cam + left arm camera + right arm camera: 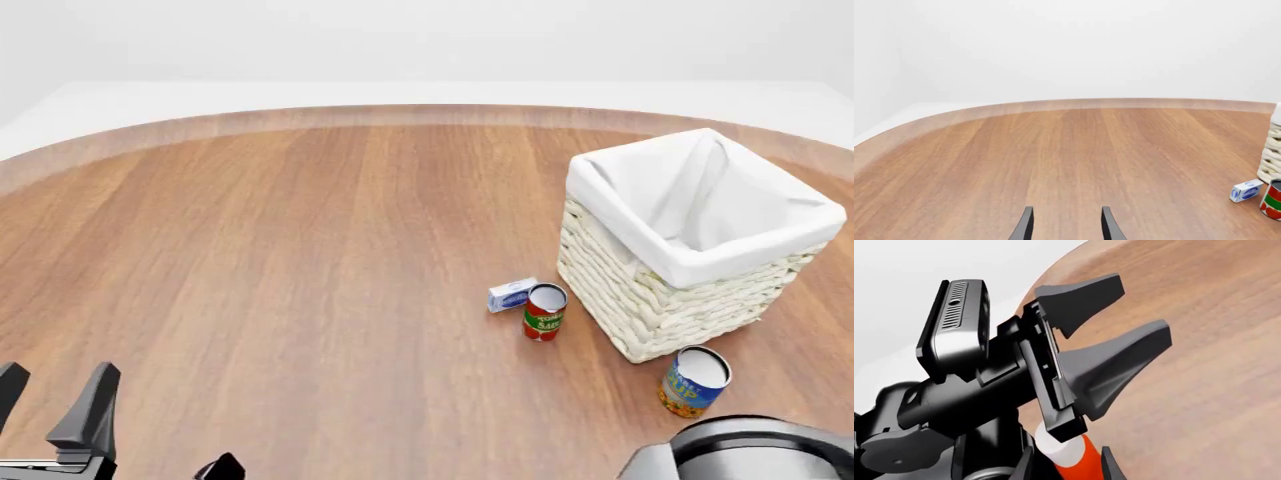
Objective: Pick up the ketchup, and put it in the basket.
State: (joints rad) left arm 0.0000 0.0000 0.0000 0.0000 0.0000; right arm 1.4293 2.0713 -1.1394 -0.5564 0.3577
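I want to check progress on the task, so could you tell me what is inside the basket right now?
Inside the basket, only the white cloth liner shows. Its near wall hides the bottom, so the floor cannot be checked.

Left gripper [1066, 225] low over the table, jaws apart; right gripper [1066, 467] jaws apart

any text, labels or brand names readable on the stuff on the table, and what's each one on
Nothing can be read for certain.
red-and-green can: pale lettering on the label, too small to read.
blue-and-yellow can: label print too blurred to read.
small white-and-blue box: a blue oval logo, its text unreadable in the front and left wrist views.
ketchup: only the cap and red body show, no label.
basket: no text.
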